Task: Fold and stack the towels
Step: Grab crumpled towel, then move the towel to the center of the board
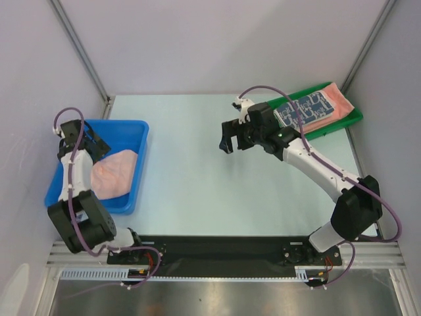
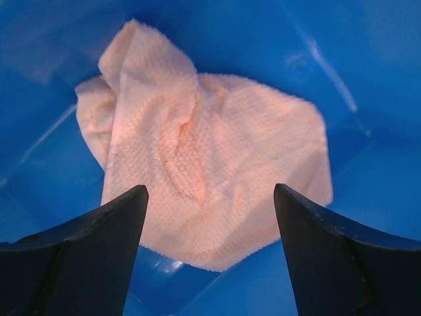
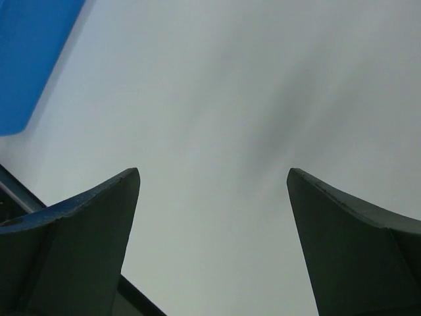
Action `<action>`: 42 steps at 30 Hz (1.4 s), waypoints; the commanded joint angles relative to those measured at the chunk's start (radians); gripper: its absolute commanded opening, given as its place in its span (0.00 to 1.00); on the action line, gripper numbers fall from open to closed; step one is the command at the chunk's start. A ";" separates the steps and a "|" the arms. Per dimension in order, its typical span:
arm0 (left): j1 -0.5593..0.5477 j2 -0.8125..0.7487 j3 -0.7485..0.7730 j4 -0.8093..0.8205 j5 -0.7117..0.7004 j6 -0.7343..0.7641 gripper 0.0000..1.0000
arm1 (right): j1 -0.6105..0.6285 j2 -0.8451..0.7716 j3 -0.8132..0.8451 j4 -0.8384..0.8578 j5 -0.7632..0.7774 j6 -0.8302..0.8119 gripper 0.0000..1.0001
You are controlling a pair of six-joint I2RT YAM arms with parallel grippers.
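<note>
A crumpled salmon-pink towel [image 1: 115, 171] lies in the blue bin [image 1: 128, 128] at the left. In the left wrist view the same towel [image 2: 217, 164] lies on the bin floor. My left gripper [image 1: 97, 146] hangs open over the bin's far end, just above the towel, with nothing between its fingers [image 2: 210, 224]. A folded dark blue white-patterned towel [image 1: 304, 106] lies on a folded salmon-pink towel [image 1: 337, 105] in the green tray [image 1: 355, 116] at the back right. My right gripper [image 1: 227, 139] is open and empty above the bare table; it also shows in the right wrist view [image 3: 214, 191].
Grey walls close in the table on the left, back and right. The right arm stretches from its base [image 1: 342, 224] across the right side of the table. A corner of the blue bin [image 3: 33, 59] shows in the right wrist view.
</note>
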 commanded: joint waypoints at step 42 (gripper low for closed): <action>-0.787 -0.113 0.294 0.131 0.436 -0.052 0.01 | -0.033 -0.413 -0.018 -0.159 0.380 0.088 1.00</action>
